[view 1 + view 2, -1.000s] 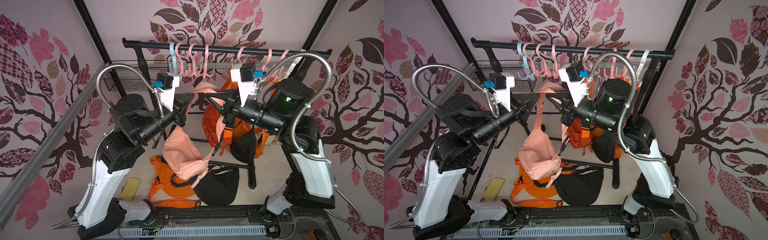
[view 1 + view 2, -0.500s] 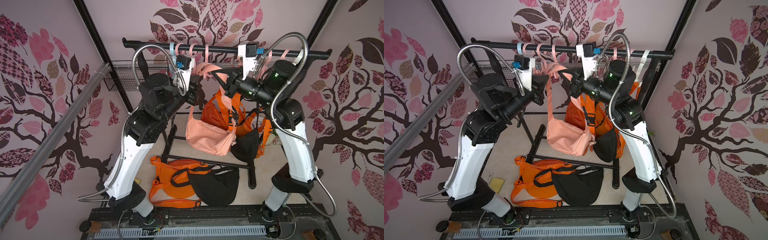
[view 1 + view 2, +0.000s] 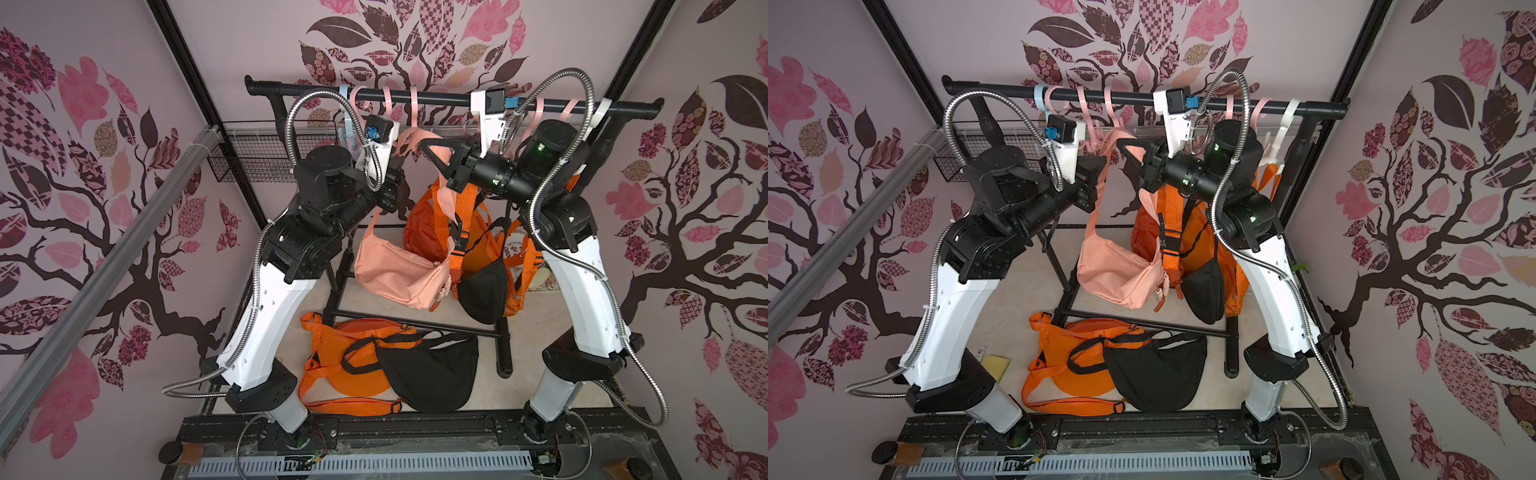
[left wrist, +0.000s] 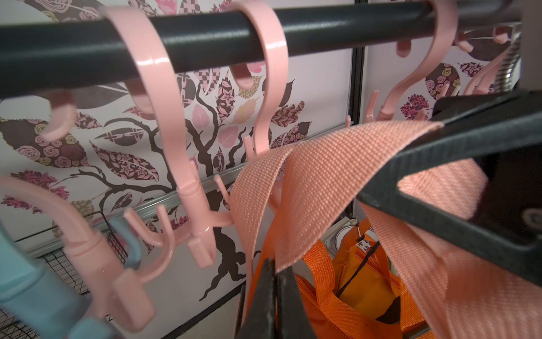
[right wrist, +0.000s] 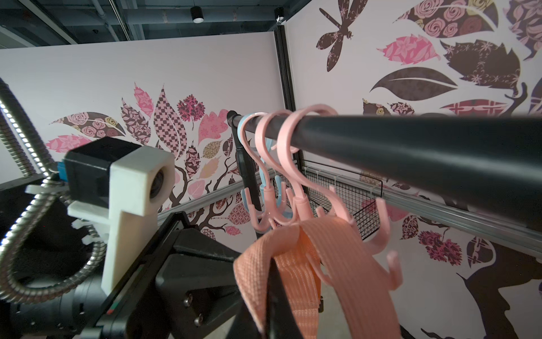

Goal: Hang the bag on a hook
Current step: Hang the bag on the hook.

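The peach bag [image 3: 399, 270] [image 3: 1117, 270] hangs below the rail [image 3: 436, 97], carried by its strap [image 4: 308, 176] [image 5: 331, 249]. My left gripper [image 4: 275, 264] [image 3: 397, 178] is shut on one part of the strap. My right gripper [image 5: 274, 267] [image 3: 436, 149] is shut on another part, close beside the left. The strap loop between them lies against the prongs of a pink hook [image 5: 302, 205] [image 4: 202, 223] on the rail. Whether a prong holds the strap, I cannot tell.
Orange bags [image 3: 428, 232] and a black bag [image 3: 486, 291] hang on the rack to the right. An orange bag [image 3: 332, 353] and a black bag [image 3: 432, 374] lie on the floor. A wire basket [image 3: 257, 153] is on the back left wall. More hooks [image 3: 349, 99] line the rail.
Both arms moved level from in front of the rack toward the rail, bringing the strap to the hooks. The bag swung from tilted to hanging under the rail.
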You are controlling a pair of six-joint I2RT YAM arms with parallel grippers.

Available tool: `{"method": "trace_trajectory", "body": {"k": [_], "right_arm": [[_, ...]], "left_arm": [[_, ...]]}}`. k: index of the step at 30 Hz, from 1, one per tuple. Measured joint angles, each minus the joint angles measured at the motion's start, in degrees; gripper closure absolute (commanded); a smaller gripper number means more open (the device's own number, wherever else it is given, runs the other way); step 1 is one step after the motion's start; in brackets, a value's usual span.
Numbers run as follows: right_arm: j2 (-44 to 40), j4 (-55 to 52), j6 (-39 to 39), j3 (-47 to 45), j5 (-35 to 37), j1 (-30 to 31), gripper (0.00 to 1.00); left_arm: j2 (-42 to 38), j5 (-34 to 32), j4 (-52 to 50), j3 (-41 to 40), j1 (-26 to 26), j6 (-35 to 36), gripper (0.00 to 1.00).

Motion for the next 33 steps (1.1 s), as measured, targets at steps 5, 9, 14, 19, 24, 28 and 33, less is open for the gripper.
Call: {"method": "trace_trajectory", "body": {"k": [5,9,14,19,24,28,33], "right_arm": [[-2.9,2.3,0.4,-8.9,0.9,0.0,1.0],[-5.6,4.4,0.4,-14.6,1.4,0.0,1.0],[-9.0,6.9,0.6,-19.9,2.1,0.0,1.0],[-12.9,9.7,0.6,-27.8,3.7,0.0,1.0],[-13.5,10.3,0.6,-29.7,4.5,-0.1,1.0],[-13.2,9.9,0.7,-28.1,3.8,-0.1,1.0],[-12.2,8.7,1.0,-23.3,3.1,-0.1,1.0]], "left_arm": [[0.4,0.7,-0.9,-0.8,0.1,-0.8,1.0],[0.0,1.1,-0.9,-2.5,0.1,-1.1,1.0],[-0.6,1.6,-0.7,-5.4,0.1,-1.4,1.0],[-1.8,2.2,-0.7,-8.4,0.1,-1.7,1.0],[-1.9,2.8,-0.7,-9.0,0.1,-2.4,1.0],[-1.9,3.2,-0.7,-8.9,0.1,-2.5,1.0],[-1.8,4.9,-0.2,-8.5,0.0,-2.6,1.0]]}}
